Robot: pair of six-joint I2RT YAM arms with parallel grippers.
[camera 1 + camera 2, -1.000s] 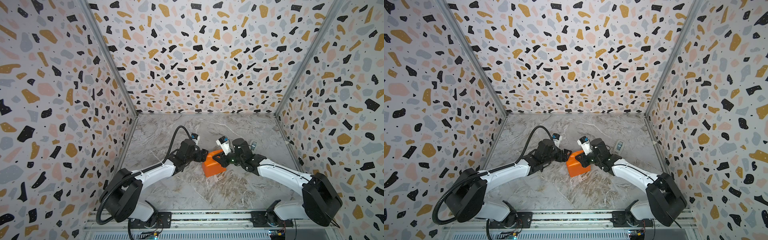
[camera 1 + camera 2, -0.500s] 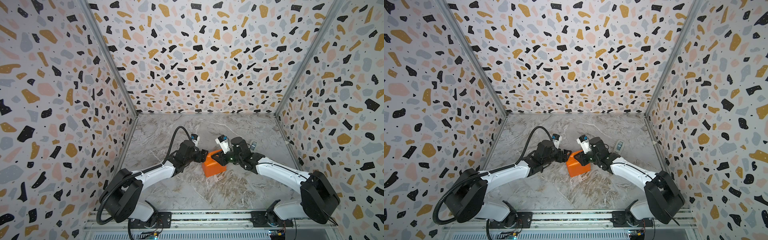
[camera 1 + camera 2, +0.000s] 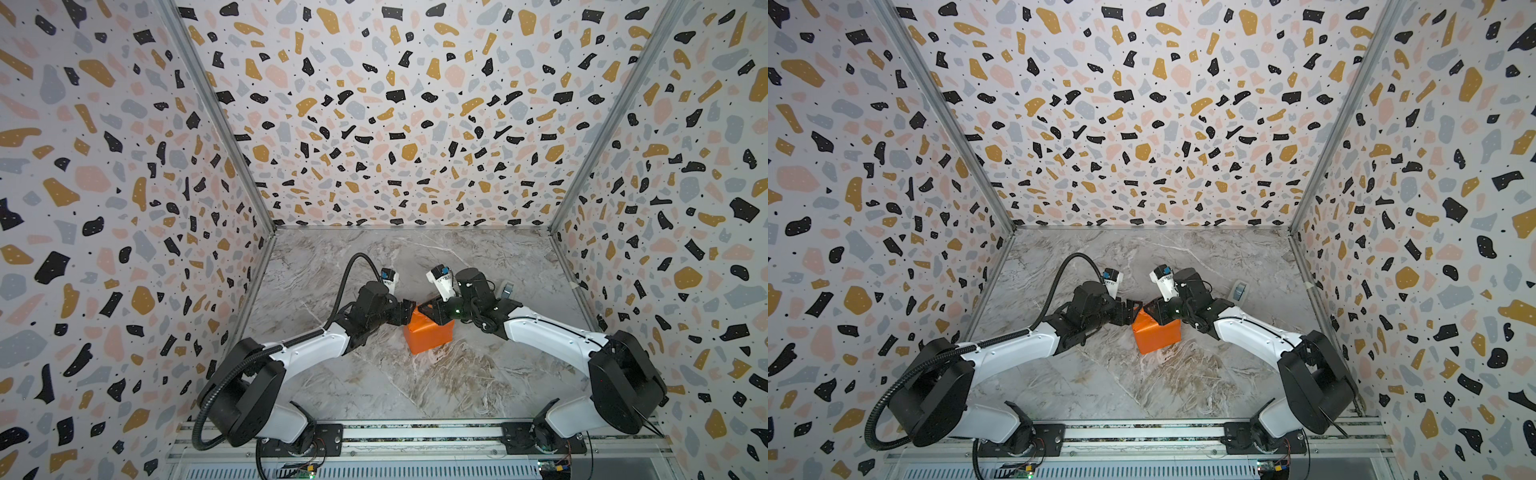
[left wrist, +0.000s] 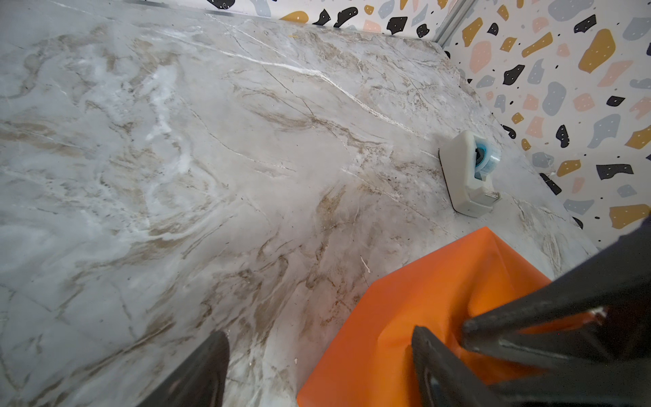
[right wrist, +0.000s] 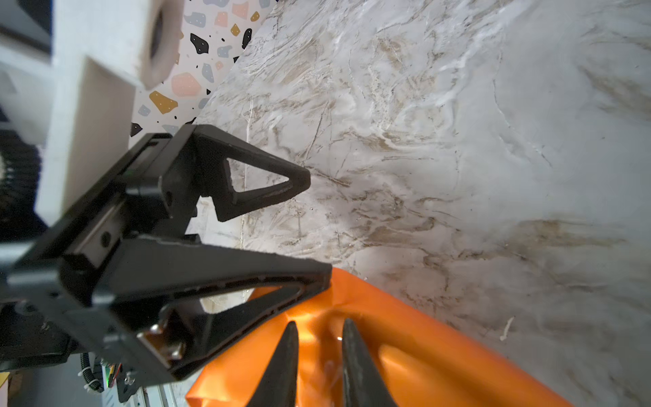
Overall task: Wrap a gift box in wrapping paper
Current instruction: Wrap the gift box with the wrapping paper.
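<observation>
You have two arms at work, the left arm (image 3: 307,353) and the right arm (image 3: 548,336), with white shells and black joints, each ending in one tool. One parcel (image 3: 428,336) sits near the middle of the counter (image 3: 374,374), a flat slab with grey-and-tan marble veining. The parcel is wrapping paper (image 3: 1156,334), smooth glossy orange, folded into a blocky shape with crisp side edges and a dented, creased top. The box is hidden under it. The left tool (image 5: 317,227) stands wide. Its two black fingers (image 5: 246,169) are hollow triangles; one touches the paper's edge and the other hangs over bare counter. The right tool (image 5: 320,324) is narrow, its two tapered black tips a slight gap apart and set against the creased top. You cannot tell from these views whether a fold is nipped between them. In both top views the tools meet at the parcel's far edge. One tape dispenser (image 4: 465,172), pale rounded plastic with a blue-tinted roll, stands on the counter apart from the parcel, towards the right wall. Three walls (image 3: 415,124) carry a terrazzo print.
</observation>
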